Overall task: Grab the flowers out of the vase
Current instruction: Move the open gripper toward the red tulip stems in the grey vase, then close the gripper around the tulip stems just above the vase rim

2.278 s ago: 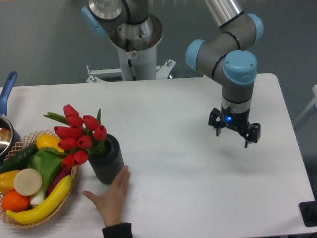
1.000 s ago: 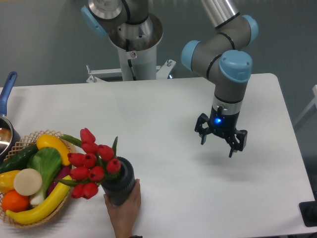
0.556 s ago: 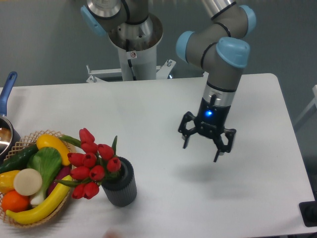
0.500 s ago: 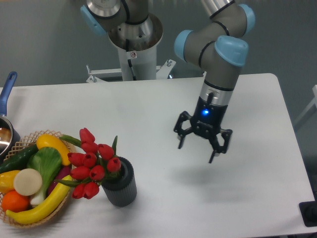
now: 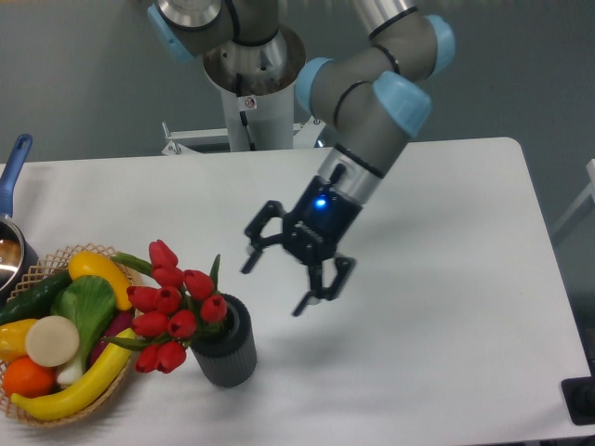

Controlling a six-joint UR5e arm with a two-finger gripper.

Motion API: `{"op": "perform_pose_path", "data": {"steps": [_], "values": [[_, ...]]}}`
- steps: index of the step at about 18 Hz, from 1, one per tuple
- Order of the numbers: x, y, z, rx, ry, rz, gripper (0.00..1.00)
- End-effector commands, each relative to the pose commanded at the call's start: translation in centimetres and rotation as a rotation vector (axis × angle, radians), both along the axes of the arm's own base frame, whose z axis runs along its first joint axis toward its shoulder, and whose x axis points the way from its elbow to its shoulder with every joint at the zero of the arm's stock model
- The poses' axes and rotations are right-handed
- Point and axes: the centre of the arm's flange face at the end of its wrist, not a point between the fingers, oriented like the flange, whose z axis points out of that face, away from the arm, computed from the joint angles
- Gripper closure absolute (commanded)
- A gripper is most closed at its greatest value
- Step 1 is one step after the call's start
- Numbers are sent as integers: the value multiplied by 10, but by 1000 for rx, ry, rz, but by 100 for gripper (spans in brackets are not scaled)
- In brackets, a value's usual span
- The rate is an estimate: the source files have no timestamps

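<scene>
Camera view, flowers: in the vase, leaning left toward the basket, at the worktop's front left.
Gripper: fingers spread wide, empty, above and right of the vase.
Approach: best lowered onto the stems near the vase mouth, avoiding buds and rim.

Grey arm, blue caps, black pincer

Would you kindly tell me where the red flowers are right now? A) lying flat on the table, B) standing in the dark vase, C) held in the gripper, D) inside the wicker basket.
B: the flowers have their stems down in the mouth of the vase, leaning left toward the basket, while the open gripper hangs in the air to the upper right of them, holding nothing.
</scene>
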Motion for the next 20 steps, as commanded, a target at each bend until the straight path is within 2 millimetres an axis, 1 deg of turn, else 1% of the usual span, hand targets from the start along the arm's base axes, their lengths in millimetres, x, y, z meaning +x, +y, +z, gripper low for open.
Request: {"op": "perform_pose_path", "data": {"steps": [2,5,9,11,12,16,17,18,20], "values": [[11,8,-1,-2,-4,-21,0],[14,14,-11,-4,-5,-43,0],[9,19,-26,3,4,-70,0],[6,23,-31,7,-4,-75,0],[8,29,-30,18,-11,-87,0],[6,36,-27,42,-23,-99,1],[4,37,-30,36,-27,-97,5],[4,38,-33,34,-31,-98,15],[5,38,-36,29,-35,-98,47]]}}
